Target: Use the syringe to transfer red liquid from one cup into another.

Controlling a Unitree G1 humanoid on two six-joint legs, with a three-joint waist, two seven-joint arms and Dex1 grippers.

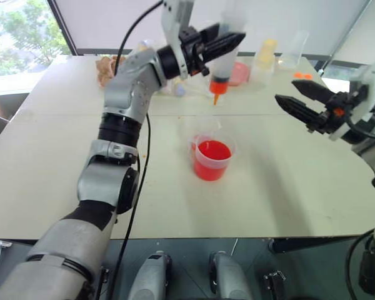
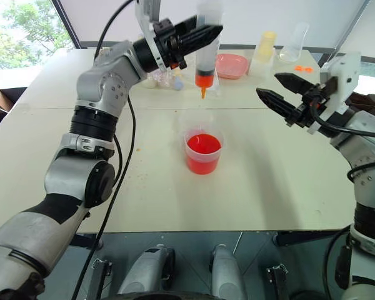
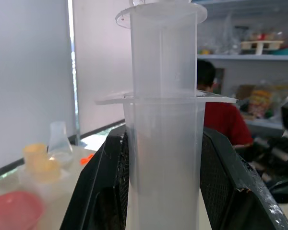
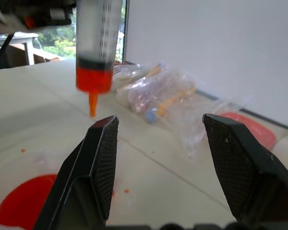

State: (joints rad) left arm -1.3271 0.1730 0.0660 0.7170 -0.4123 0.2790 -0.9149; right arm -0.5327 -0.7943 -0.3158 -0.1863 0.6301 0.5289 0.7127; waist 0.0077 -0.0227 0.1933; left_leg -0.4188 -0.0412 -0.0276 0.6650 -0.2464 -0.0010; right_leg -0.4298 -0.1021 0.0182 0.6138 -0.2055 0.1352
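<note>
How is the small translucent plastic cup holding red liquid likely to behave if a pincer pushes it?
The small translucent plastic cup looks thin-walled and light, so it would probably slide easily on the smooth pale table. It is upright and fairly full of red liquid, so a sharp push would likely spill it.

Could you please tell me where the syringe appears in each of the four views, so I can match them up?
Left eye view: syringe upper centre, upright in the left gripper.
Right eye view: upper centre, above the cup.
Left wrist view: barrel central, between the fingers.
Right wrist view: upper left, tip down.
Shared landmark: pink bowl.
</note>
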